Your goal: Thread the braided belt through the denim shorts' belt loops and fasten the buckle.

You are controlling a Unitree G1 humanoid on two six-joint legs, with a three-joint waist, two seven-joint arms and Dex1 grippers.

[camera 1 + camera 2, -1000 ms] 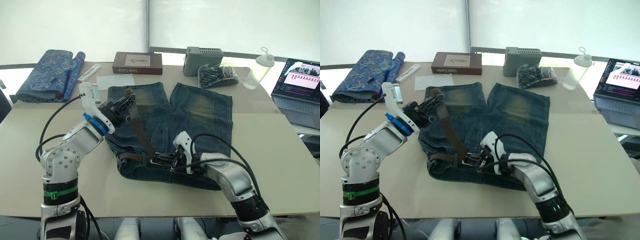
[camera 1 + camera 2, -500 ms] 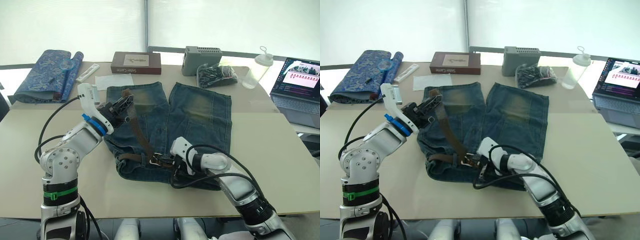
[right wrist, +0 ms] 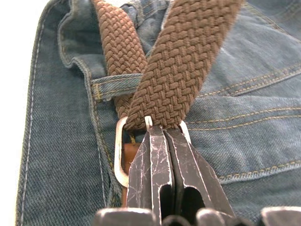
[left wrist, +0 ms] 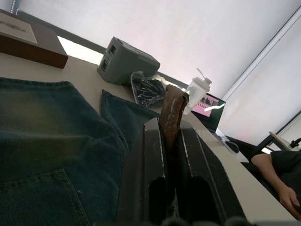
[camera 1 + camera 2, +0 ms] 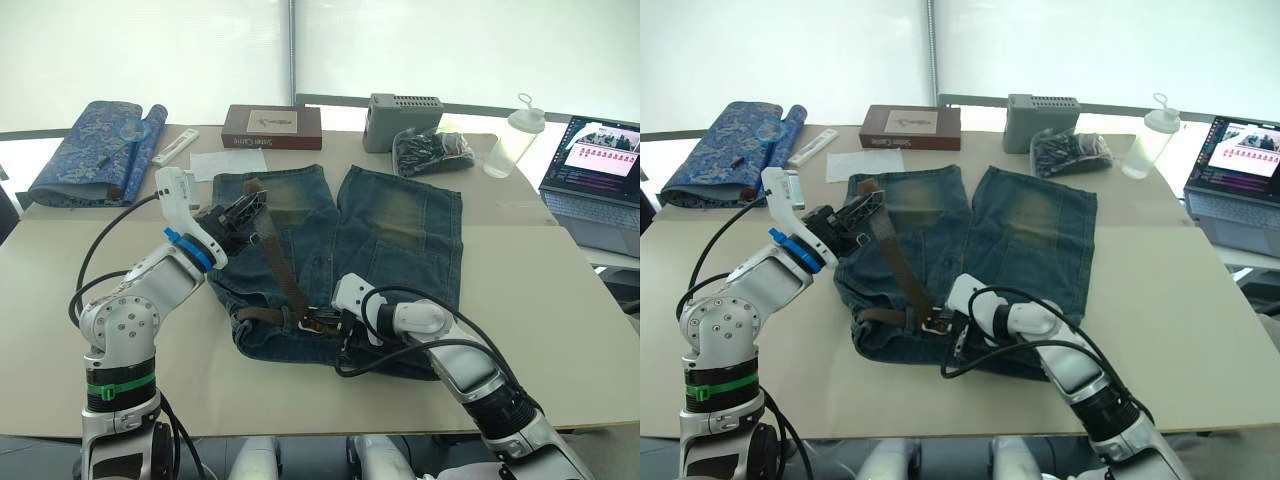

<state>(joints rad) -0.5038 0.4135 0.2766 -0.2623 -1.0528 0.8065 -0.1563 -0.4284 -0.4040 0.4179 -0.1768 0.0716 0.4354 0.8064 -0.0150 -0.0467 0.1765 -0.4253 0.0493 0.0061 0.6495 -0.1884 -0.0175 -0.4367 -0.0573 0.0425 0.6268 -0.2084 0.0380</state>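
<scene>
- Beige tabletop (image 5: 560, 300) under white window blinds carries one pair of faded blue denim shorts (image 5: 400, 225), lying flat at its centre.
- One dark brown braided belt (image 5: 283, 270) crosses the shorts; its silver rectangular buckle (image 3: 121, 157) sits at the waistband, partly hidden by the right gripper (image 3: 165, 136).
- Two grippers: the right is closed at the buckle's prong, the left gripper (image 4: 170, 136) is clamped on the belt's tip.

Left end effector (image 5: 243, 212) raised, arm bent, fingers pinched together; right end effector (image 5: 322, 322) low, fingers closed, forearm angled inward.
</scene>
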